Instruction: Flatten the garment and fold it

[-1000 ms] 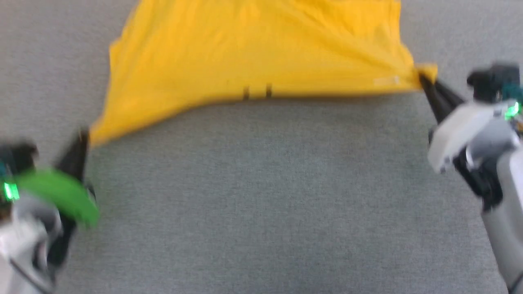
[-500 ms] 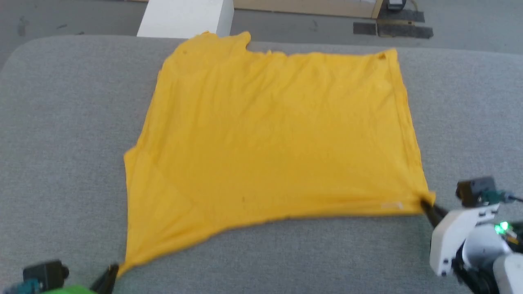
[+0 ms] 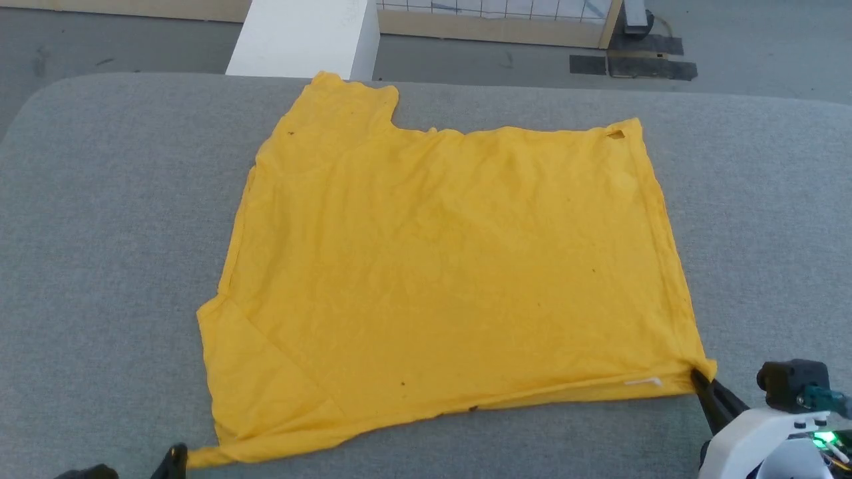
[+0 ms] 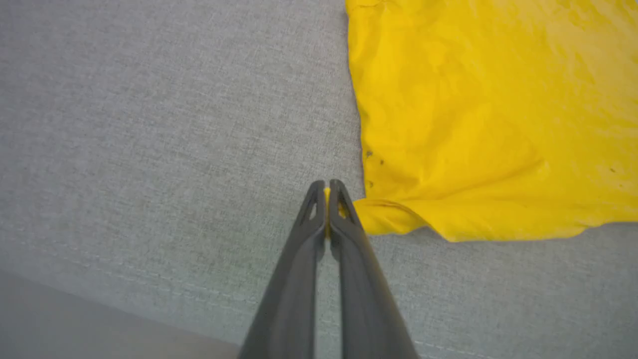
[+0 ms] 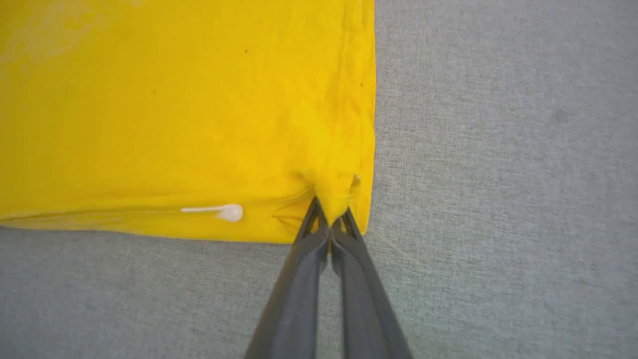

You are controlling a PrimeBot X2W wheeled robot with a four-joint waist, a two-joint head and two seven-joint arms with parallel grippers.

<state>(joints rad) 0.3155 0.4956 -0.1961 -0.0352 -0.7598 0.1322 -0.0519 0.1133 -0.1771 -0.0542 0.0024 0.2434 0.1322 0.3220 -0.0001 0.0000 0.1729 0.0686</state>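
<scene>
The garment [image 3: 439, 279] lies spread across the middle of the grey bench [image 3: 100, 233], plain yellow side up. It is a thin, soft knit, roughly square and finely creased all over. Along its far edge you see a stepped outline, where a flap juts further out at the far left, and a diagonal fold crosses its near left corner. A small white tag [image 5: 219, 212] sits on the near hem, close to the right corner.

Your left pincer [image 4: 326, 188] is closed tight on the near left corner, which is drawn out to a point. A sliver of yellow cloth shows between its dark, tapered fingers. Your right pincer [image 5: 330, 212] is clamped the same way on the near right corner, where the cloth bunches into a small pucker at the tips.

The bench is covered in coarse grey woven fabric and has rounded corners. Beyond its far edge stand a white block [image 3: 303, 36] and a pale wooden frame [image 3: 492, 32] with wire mesh, on a dark grey floor [image 3: 133, 40].
</scene>
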